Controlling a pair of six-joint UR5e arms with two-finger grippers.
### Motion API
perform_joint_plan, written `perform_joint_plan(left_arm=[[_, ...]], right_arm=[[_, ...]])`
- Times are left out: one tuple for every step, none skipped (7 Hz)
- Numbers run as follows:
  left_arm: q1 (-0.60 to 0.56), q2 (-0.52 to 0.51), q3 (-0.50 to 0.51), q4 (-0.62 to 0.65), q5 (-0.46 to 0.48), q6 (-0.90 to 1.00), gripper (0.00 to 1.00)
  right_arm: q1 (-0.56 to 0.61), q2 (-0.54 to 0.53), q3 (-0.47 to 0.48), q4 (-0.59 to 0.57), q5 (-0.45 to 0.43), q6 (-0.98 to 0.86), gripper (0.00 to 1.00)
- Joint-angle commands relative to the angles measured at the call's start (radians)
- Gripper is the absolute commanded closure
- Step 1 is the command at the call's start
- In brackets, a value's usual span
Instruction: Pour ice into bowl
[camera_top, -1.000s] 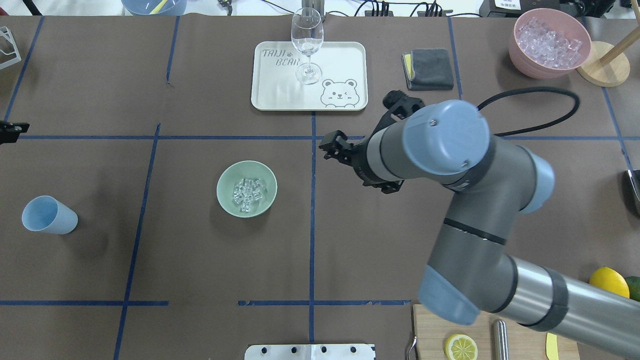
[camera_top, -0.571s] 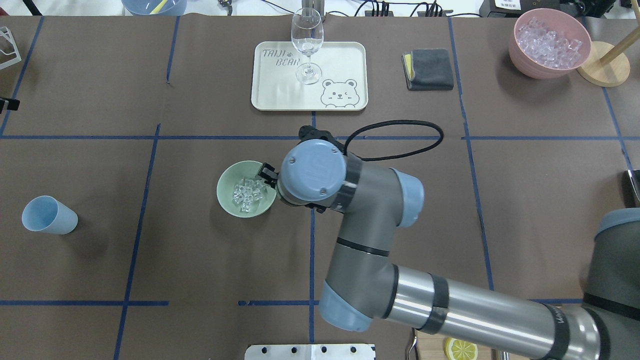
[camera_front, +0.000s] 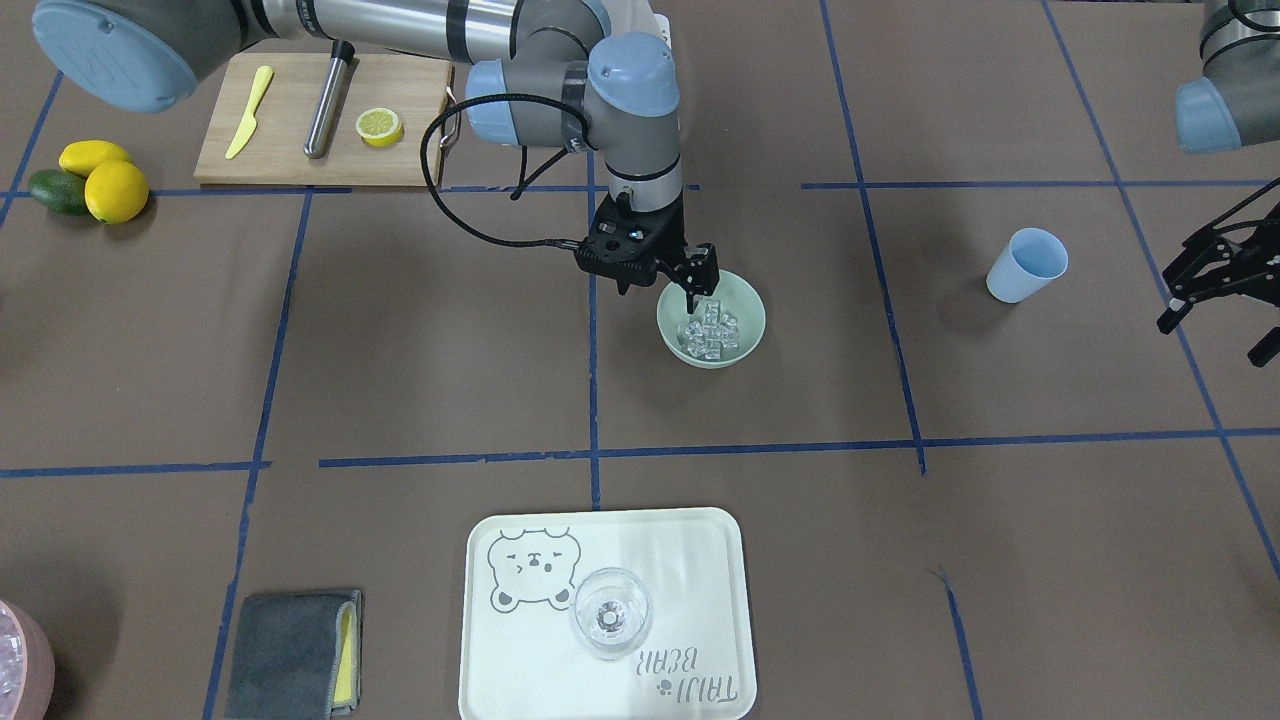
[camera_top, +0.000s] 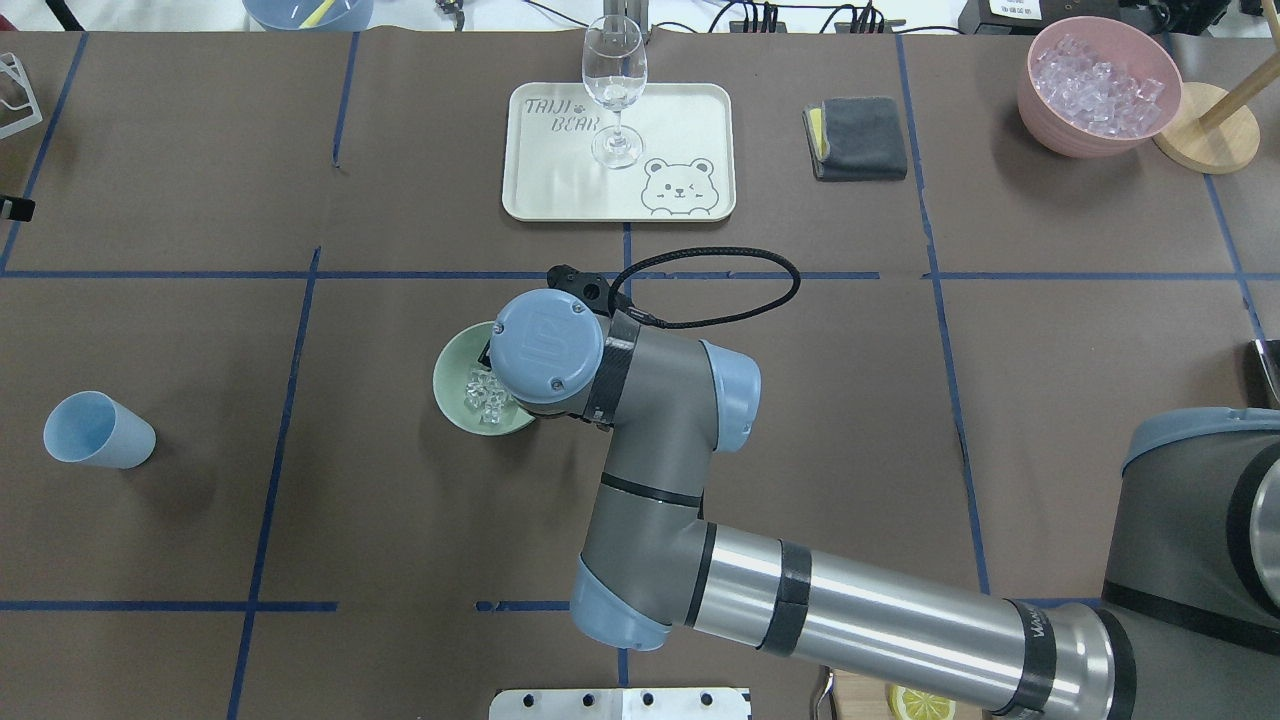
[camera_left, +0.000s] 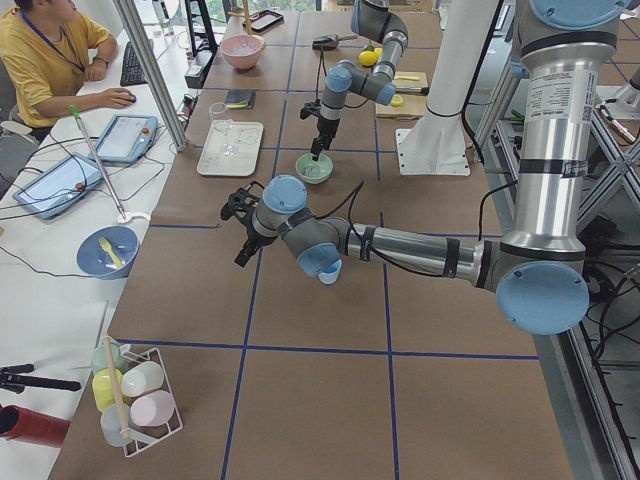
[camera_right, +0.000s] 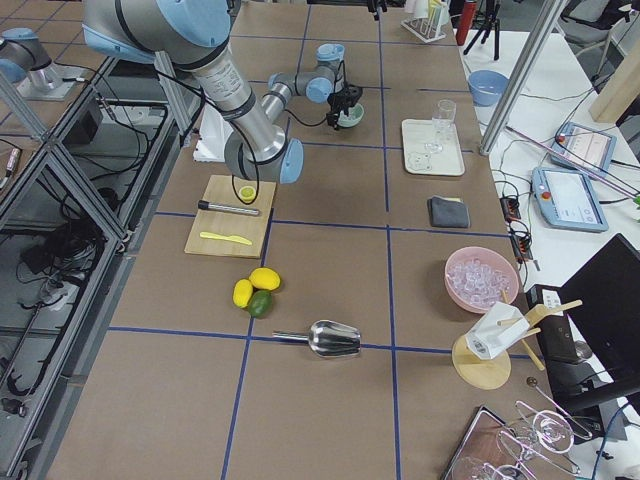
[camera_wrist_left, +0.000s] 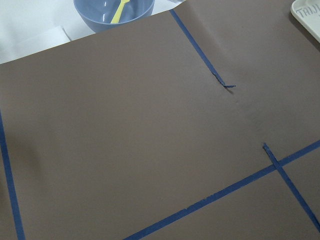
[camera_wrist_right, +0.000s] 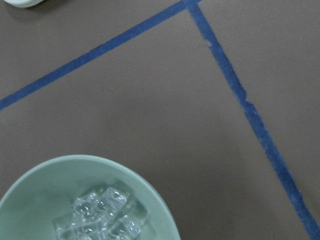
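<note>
Found ice (camera_front: 712, 334) heaped in bowl (camera_front: 752, 314), centre of front-facing frame; judged pouring done. Noted right end effector (camera_front: 662, 284) spread wide astride bowl rim, probably for rim grasp. Saw left end effector (camera_front: 1215, 275) likewise spread, empty, parked at right edge.

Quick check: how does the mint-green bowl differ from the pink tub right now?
The pale mint-green round bowl holds a small cluster of clear ice cubes; the pink round tub is nearly full of clear pieces. The bowl sits mid-table with the right hand at it; the tub stands near a corner, no hand by it. The tub looks wider. Both are round and upright.
</note>
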Motion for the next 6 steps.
perform_joint_plan(left_arm=[[-0.001, 0.004, -0.003, -0.003, 0.003, 0.000, 0.00], [-0.004, 0.021, -0.004, -0.008, 0.008, 0.009, 0.00], [-0.004, 0.027, -0.004, -0.015, 0.010, 0.004, 0.00], [-0.006, 0.027, -0.004, -0.026, 0.008, 0.003, 0.00], [-0.006, 0.027, -0.004, -0.035, 0.008, 0.001, 0.00], [-0.006, 0.027, -0.004, -0.037, 0.008, 0.001, 0.00]], right_arm=[[-0.004, -0.001, -0.026, 0.017, -0.002, -0.003, 1.00], [-0.004, -0.004, -0.026, 0.033, -0.002, -0.007, 1.00], [-0.001, -0.002, -0.008, 0.033, 0.007, -0.009, 1.00], [0.023, -0.060, 0.077, 0.034, 0.024, -0.009, 1.00], [0.073, -0.225, 0.286, 0.033, 0.091, -0.013, 1.00], [0.118, -0.389, 0.475, 0.034, 0.130, -0.071, 1.00]])
